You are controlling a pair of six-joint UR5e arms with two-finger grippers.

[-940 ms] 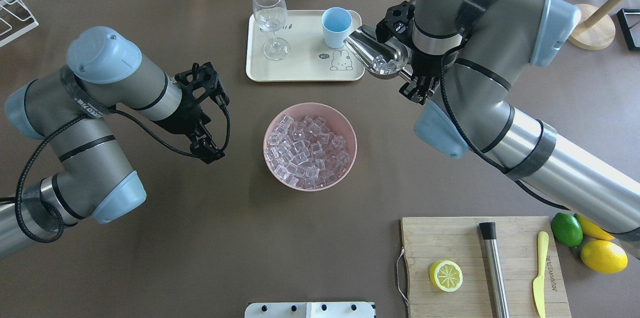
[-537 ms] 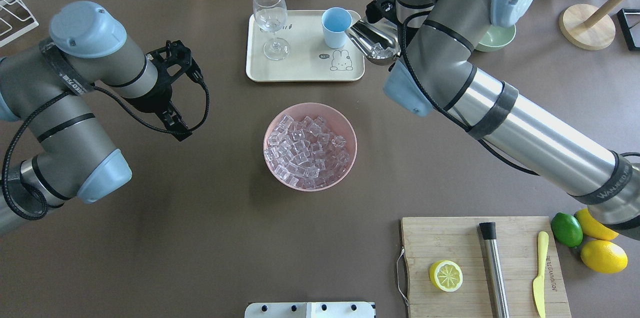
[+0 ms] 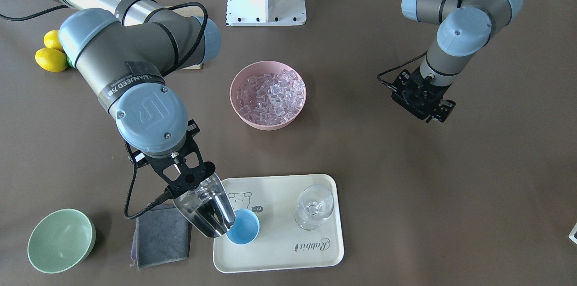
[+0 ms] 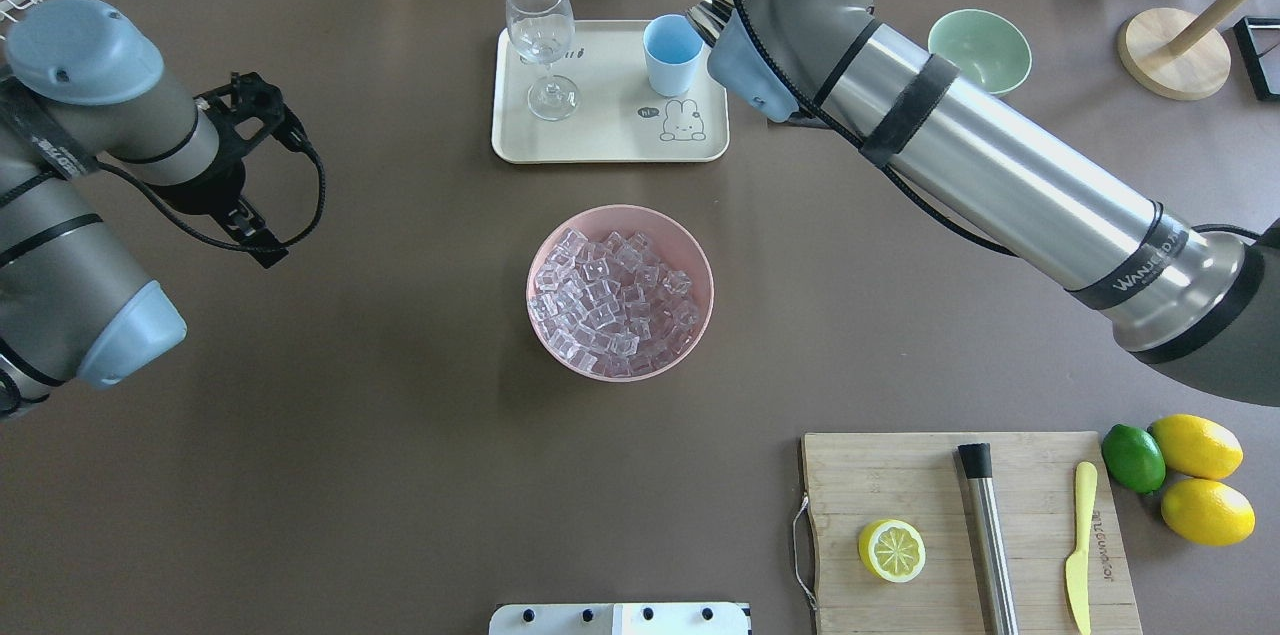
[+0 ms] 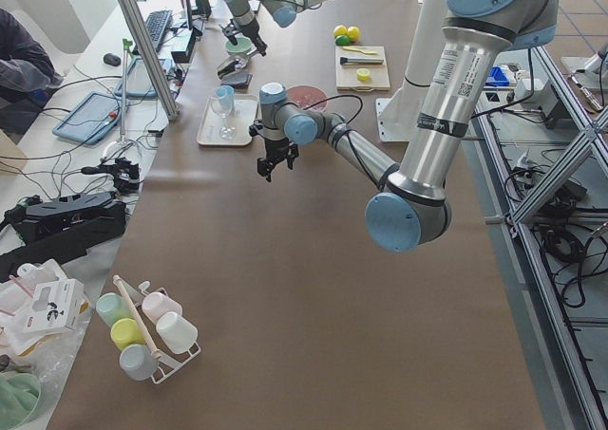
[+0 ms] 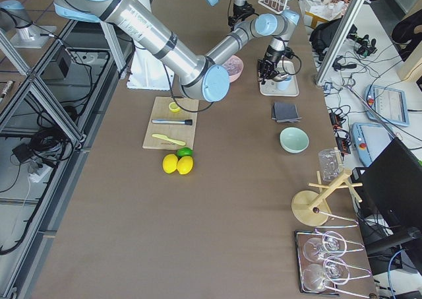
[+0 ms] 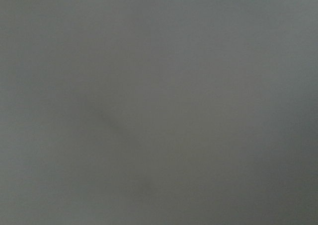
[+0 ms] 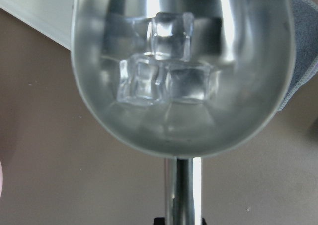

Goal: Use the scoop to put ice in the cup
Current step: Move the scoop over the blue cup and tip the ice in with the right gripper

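My right gripper point(image 3: 189, 181) is shut on the handle of the steel scoop point(image 3: 205, 211). The scoop is tilted, mouth down, and its lip is at the rim of the light-blue cup point(image 3: 243, 228) on the tray. In the overhead view my arm hides most of the scoop point(image 4: 703, 15) beside the cup point(image 4: 672, 50). The right wrist view shows three ice cubes point(image 8: 164, 71) lying in the scoop's trough point(image 8: 179, 120). More ice point(image 4: 610, 300) fills the pink bowl point(image 4: 700, 255) at mid-table. My left gripper point(image 4: 262, 250) hangs open and empty far left.
The cream tray point(image 4: 600, 140) also bears a clear stemmed glass point(image 4: 540, 25). A pale green bowl point(image 4: 979, 50) and a grey cloth point(image 3: 161, 236) lie beside the tray. A cutting board point(image 4: 900, 475) with a steel rod point(image 4: 988, 535), half lemon and knife is near right.
My right arm has swung the scoop away from me and leftwards, up to the cup's rim, uncovering the green bowl. My left arm has drawn back to the left.
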